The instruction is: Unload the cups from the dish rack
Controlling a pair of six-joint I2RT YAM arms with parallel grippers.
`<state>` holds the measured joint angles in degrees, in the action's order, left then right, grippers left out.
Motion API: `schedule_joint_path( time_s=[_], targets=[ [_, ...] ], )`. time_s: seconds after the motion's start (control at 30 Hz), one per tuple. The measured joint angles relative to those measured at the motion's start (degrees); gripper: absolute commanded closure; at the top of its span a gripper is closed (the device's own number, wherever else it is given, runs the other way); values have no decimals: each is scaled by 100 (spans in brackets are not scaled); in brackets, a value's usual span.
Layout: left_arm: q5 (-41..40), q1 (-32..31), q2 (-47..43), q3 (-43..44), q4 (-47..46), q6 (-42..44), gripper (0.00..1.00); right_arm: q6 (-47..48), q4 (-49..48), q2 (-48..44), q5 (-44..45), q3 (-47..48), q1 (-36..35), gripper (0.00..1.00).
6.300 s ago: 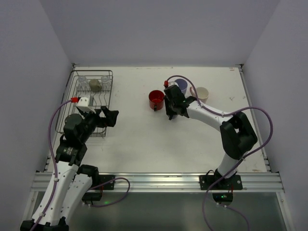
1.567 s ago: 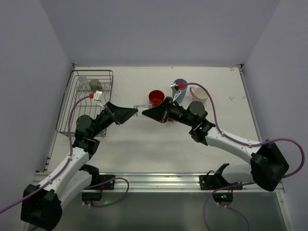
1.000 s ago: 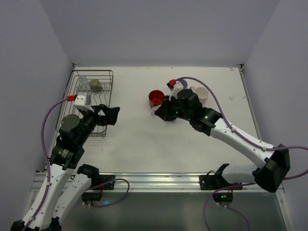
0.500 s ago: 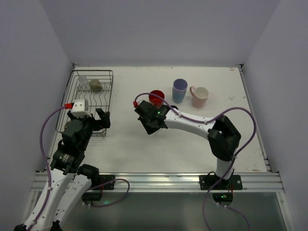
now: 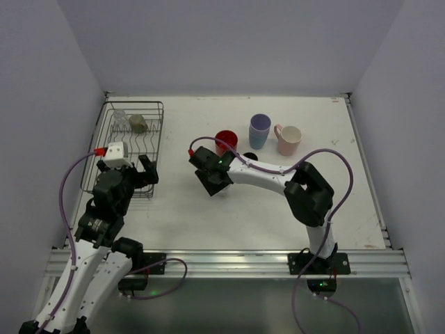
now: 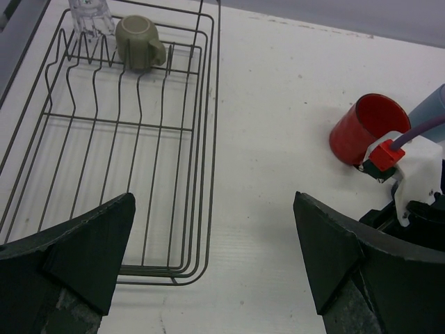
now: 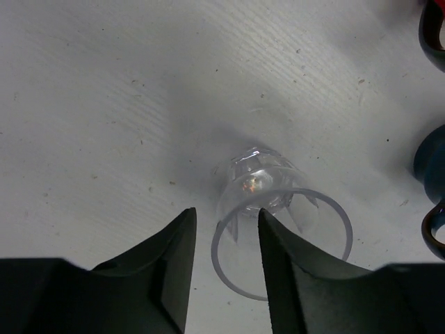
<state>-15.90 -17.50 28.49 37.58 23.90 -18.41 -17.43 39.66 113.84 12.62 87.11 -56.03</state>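
Observation:
The dark wire dish rack (image 5: 126, 182) stands at the left and holds a clear glass (image 5: 119, 118) and a beige-olive mug (image 5: 138, 123) at its far end, also seen from the left wrist view (image 6: 138, 42). A second clear glass (image 7: 278, 202) stands upright on the table. My right gripper (image 7: 226, 212) is slightly open, with its fingers astride the glass's left wall. In the top view this gripper (image 5: 215, 182) covers the glass. My left gripper (image 6: 213, 202) is wide open and empty by the rack's near right corner. The red mug (image 5: 225, 141), lavender tumbler (image 5: 259, 130), pink mug (image 5: 288, 139) and dark blue cup (image 5: 249, 158) stand on the table.
White walls close in the table on the left, back and right. The dark blue cup (image 7: 427, 163) sits close to the right of the glass. The right arm (image 5: 271, 177) stretches across the table's middle. A metal rail (image 5: 229, 263) runs along the near edge.
The left gripper passed a clear glass to the right one at mid-table, then drew back to the rack. The right gripper carried the glass left and stood it on the table.

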Motion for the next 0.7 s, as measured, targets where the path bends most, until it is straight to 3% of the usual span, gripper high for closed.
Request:
schedule_joint_path(
  time_s=[0.13,0.2,0.43,0.7],
  targets=[
    [-48,50,149,2,20,-28,0,20,-92,-168,-17,-72,0,31],
    [-66,57,269,2,20,-55,0,37,-212,-474,-81,-232,0,26],
    [-70,63,1510,505,46,-249,4,59,-1051,-2605,-610,-1237,0,31],
    [-81,509,3906,2109,-376,-455,5,46,-1991,-4505,-929,-2763,0,33]
  ],
)
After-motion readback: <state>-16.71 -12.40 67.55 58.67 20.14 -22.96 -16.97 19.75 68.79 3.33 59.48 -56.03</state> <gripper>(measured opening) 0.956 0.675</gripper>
